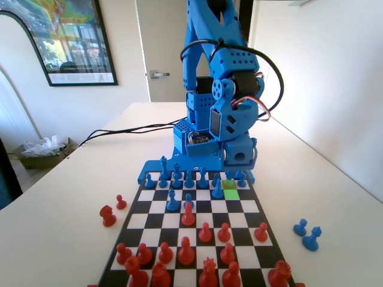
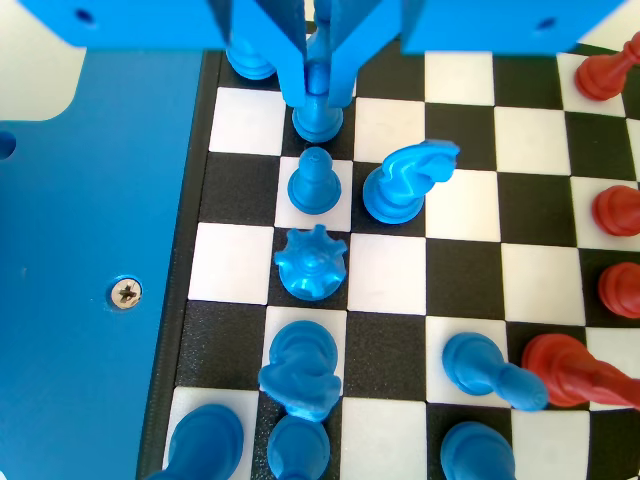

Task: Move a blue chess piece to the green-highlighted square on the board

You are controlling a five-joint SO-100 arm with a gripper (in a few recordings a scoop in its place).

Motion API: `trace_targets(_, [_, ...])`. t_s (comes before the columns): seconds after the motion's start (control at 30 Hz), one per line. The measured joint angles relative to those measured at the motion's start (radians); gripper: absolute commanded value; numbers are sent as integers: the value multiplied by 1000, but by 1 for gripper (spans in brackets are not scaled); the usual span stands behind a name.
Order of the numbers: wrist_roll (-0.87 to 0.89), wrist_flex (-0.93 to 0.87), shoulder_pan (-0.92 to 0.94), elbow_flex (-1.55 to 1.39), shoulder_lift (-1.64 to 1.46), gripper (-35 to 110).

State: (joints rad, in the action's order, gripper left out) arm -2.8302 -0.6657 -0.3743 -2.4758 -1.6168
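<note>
In the wrist view the gripper (image 2: 318,85) hangs from the top edge with its jaws set close on either side of the blue chess piece (image 2: 318,112), a small pawn whose flared base shows just below the jaw tips on a dark square. The pawn sits straight between the jaws rather than off to either side, so no sideways correction looks needed. The jaws appear closed against its stem and head, though the pawn's upper part is hidden between them, so I cannot be sure they actually press on it.

The pawn stands upright, its long axis vertical and in line with the jaws hanging down over it; being round, it has no facing direction that matters for the grip. Its base seems to be resting on the board (image 2: 460,250), or nearly so.

In the fixed view the green-highlighted square (image 1: 230,194) lies near the right side of the board's far end, close to the blue arm's base, with a blue knight (image 1: 218,190) touching its left edge. The gripper (image 1: 238,156) hangs low just beyond that square. Judging from this, the coming move is a short lift and carry.
</note>
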Motion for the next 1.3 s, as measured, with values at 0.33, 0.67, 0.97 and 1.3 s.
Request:
trace_targets(0.33, [18,-83,0,66,-2,1])
trace_targets(0.67, [35,-146,25,133,-2,1])
trace_targets(0.97, [44,-143,44,167,20,1])
trace_targets(1.3, [49,-143,46,198,57,1])
